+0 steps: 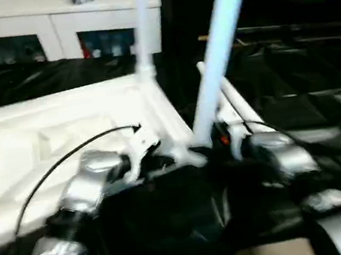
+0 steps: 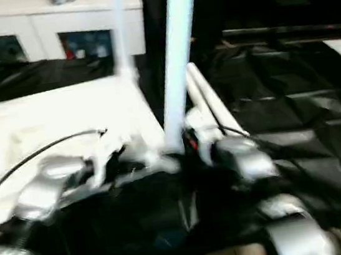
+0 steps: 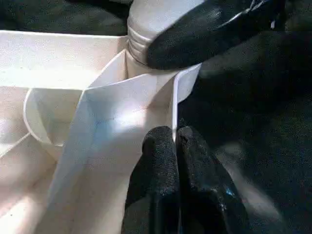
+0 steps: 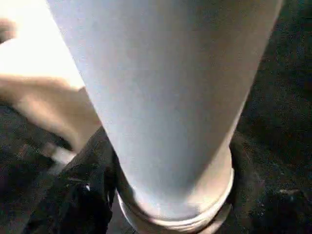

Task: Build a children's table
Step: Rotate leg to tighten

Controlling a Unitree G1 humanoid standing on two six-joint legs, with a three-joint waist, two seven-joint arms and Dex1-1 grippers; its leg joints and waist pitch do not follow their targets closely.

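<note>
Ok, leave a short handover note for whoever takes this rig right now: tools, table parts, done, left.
Left tool: shut, pinching the tabletop's edge wall at the near corner.
Right tool: around the base of the near leg, which stands tilted in that corner socket; grip not confirmed.
Tabletop lies underside up on black sheeting.
Done: far leg stands upright in its socket.
Left: seat the near leg; spare legs lie beside the tabletop.

White table top (image 1: 64,135), pale white leg (image 1: 219,45), black sheet (image 1: 303,85).
</note>
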